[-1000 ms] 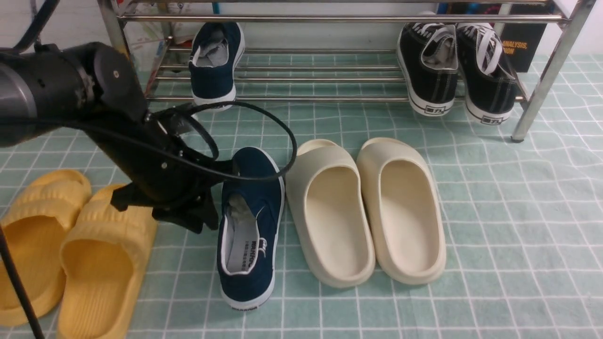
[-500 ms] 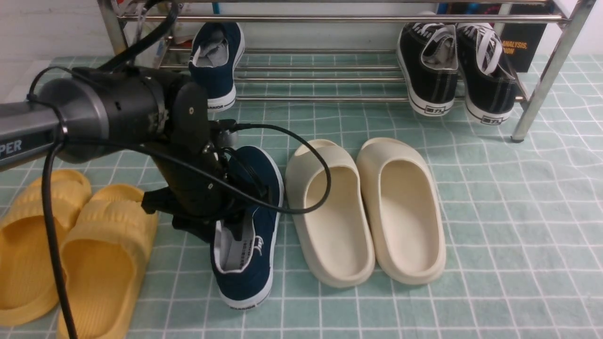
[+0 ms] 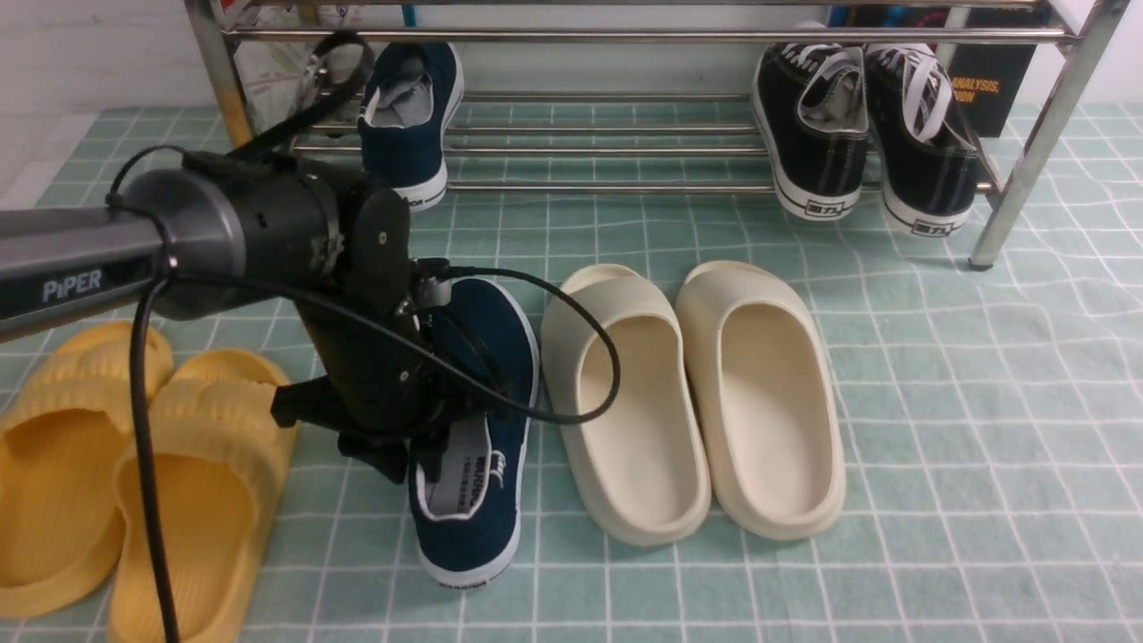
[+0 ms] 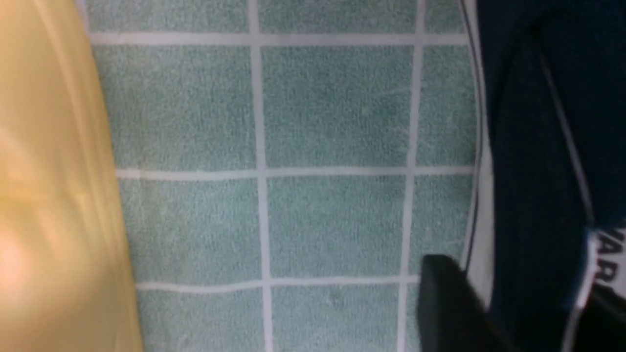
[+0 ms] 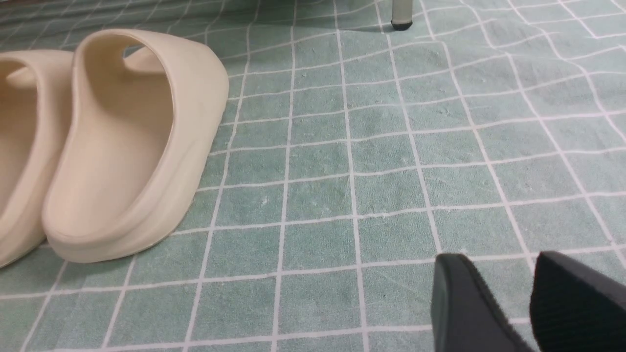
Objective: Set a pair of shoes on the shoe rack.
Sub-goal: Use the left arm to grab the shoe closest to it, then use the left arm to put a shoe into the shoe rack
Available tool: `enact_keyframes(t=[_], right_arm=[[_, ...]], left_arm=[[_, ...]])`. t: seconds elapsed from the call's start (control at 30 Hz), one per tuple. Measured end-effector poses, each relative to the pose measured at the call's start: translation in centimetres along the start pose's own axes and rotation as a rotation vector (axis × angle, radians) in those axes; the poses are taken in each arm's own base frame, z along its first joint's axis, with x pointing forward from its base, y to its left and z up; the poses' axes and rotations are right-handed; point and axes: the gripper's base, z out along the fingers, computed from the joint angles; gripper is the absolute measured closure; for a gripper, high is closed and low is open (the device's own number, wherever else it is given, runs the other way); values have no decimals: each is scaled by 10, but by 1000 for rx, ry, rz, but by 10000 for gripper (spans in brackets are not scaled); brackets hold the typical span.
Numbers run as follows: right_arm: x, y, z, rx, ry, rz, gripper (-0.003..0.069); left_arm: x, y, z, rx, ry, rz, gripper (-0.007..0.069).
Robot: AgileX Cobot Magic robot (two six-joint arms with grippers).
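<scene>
My left gripper [image 3: 418, 457] is down at the navy-blue canvas slip-on shoe [image 3: 478, 527] with the white rubber sole. It lies on the green checked cloth [image 3: 938, 429] between the yellow foam slippers [image 3: 179, 500] and the cream foam slippers [image 3: 696, 402], toe toward the chrome tube shoe rack [image 3: 625, 36]. My fingers [image 4: 450, 308] straddle its left side wall beside the opening, but I cannot tell whether they are pinching it yet. The matching navy shoe [image 3: 406, 147] already rests on the rack's lower tubes, heel toward me. I judge this shoe light, with a soft canvas wall that may fold, so the hold belongs near the stiffer white-edged rim, close to the heel. My right gripper [image 5: 499, 278] hangs part open and holds nothing.
</scene>
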Motion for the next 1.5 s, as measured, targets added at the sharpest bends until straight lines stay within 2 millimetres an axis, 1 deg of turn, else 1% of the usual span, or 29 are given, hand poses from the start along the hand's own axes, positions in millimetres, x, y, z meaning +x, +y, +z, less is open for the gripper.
enact_keyframes(t=[0.03, 0.07, 0.1, 0.13, 0.17, 0.23, 0.27, 0.3, 0.37, 0.43, 0.53, 0.57, 0.6, 0.63, 0.67, 0.7, 0.77, 0.8, 0.83, 0.87, 0.93, 1.07, 1.2, 1.33, 1.47, 1.5], right_arm=[[0, 0, 0, 0, 0, 0, 412], [0, 0, 0, 0, 0, 0, 412], [0, 0, 0, 0, 0, 0, 412], [0, 0, 0, 0, 0, 0, 412], [0, 0, 0, 0, 0, 0, 412], [0, 0, 0, 0, 0, 0, 412], [0, 0, 0, 0, 0, 0, 412], [0, 0, 0, 0, 0, 0, 412], [0, 0, 0, 0, 0, 0, 412], [0, 0, 0, 0, 0, 0, 412], [0, 0, 0, 0, 0, 0, 412], [0, 0, 0, 0, 0, 0, 412], [0, 0, 0, 0, 0, 0, 412], [0, 0, 0, 0, 0, 0, 412], [0, 0, 0, 0, 0, 0, 412], [0, 0, 0, 0, 0, 0, 412], [0, 0, 0, 0, 0, 0, 412], [0, 0, 0, 0, 0, 0, 412], [0, 0, 0, 0, 0, 0, 412], [0, 0, 0, 0, 0, 0, 412], [0, 0, 0, 0, 0, 0, 412], [0, 0, 0, 0, 0, 0, 412], [0, 0, 0, 0, 0, 0, 412], [0, 0, 0, 0, 0, 0, 412], [0, 0, 0, 0, 0, 0, 412], [0, 0, 0, 0, 0, 0, 412]], left_arm=[[-1, 0, 0, 5, -4, -2, 583], [-1, -1, -2, 10, -16, -1, 624], [-1, -1, -6, 16, -29, 0, 635], [-3, -3, -14, 27, -50, 0, 634], [-4, -3, -16, 31, -58, 0, 634], [-17, -9, -51, 64, -152, 21, 631], [-19, -10, -53, 68, -161, 23, 631], [-25, -13, -64, 79, -193, 29, 631], [-50, -24, -98, 127, -331, 43, 631], [-63, -31, -107, 135, -348, 45, 631], [-80, -38, -104, 103, -273, 47, 631], [-90, -42, -94, 88, -238, 47, 631], [-90, -42, -96, 89, -241, 48, 631], [-99, -45, -86, 76, -219, 50, 631], [-113, -49, -87, 98, -267, 44, 631], [-120, -51, -85, 105, -277, 41, 631], [-131, -48, -80, 73, -288, 41, 631], [-135, -46, -78, 71, -287, 36, 631], [-135, -46, -79, 72, -292, 35, 631], [-142, -44, -79, 78, -312, 25, 631], [-149, -40, -81, 83, -342, 0, 631], [-159, -35, -79, 104, -393, -45, 631], [-173, -29, -63, 124, -448, -88, 631], [-179, -30, -54, 133, -481, -88, 631], [-183, -31, -55, 147, -524, -72, 620], [-185, -32, -56, 152, -548, -55, 597]])
